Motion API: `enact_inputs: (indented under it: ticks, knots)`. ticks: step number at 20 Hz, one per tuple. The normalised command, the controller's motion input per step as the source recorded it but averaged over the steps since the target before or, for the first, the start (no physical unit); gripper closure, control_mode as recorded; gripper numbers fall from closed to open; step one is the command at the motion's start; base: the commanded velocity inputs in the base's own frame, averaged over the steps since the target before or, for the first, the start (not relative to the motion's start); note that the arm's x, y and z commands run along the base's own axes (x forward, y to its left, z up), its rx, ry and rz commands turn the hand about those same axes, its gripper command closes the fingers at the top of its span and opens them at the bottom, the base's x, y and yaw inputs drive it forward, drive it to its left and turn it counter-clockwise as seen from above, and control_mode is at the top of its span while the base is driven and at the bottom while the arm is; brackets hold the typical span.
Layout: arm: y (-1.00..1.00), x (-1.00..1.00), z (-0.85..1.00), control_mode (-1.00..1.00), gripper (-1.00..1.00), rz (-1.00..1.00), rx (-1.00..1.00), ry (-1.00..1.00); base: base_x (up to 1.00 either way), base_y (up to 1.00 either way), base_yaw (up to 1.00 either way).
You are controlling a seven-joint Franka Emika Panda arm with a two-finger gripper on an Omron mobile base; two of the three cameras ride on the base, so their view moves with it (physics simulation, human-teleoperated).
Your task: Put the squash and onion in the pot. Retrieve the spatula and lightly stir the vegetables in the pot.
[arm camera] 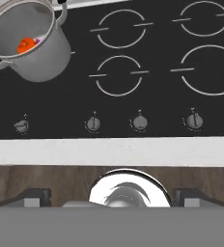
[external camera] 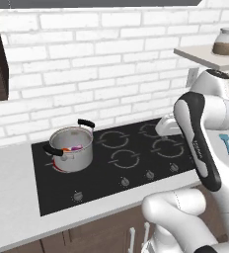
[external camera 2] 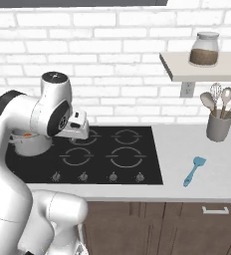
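Note:
The steel pot [external camera: 72,148] stands on the left end of the black cooktop [external camera: 136,173]. Inside it lie an orange squash piece [arm camera: 24,46] and the purple onion [external camera: 77,147], the onion showing as a sliver [arm camera: 36,42] in the hand view. The teal spatula [external camera 2: 193,170] lies flat on the counter right of the stove, also at the right edge of the left base view [external camera: 227,145]. My gripper [arm camera: 112,197] hovers over the stove's front edge, right of the pot and far left of the spatula. It is open and empty, its fingertips [arm camera: 34,195] wide apart.
A grey utensil holder [external camera 2: 219,127] with spoons and a whisk stands at the back right of the counter. Above it a wall shelf [external camera 2: 187,69] carries a jar [external camera 2: 204,50]. Knobs [arm camera: 139,122] line the cooktop's front.

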Motion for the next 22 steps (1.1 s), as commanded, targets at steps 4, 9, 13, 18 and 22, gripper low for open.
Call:
enact_inputs:
  ticks: [4,9,13,18,22]
  knots:
    - [0.00,0.00,0.00,-1.00,-1.00,0.00,-0.01,0.00,0.00,0.00,0.00]
    - [0.00,0.00,0.00,1.00,-1.00,0.00,0.00,0.00,0.00,-0.02,0.00]
    - [0.00,0.00,0.00,1.00,-1.00,0.00,0.00,0.00,0.00,-0.24,0.07]
    - [0.00,0.00,0.00,1.00,-1.00,0.00,0.00,0.00,-0.06,-0.69,0.15]
    - [0.00,0.00,0.00,1.00,-1.00,0.00,0.00,0.00,-0.26,-0.68,0.11]
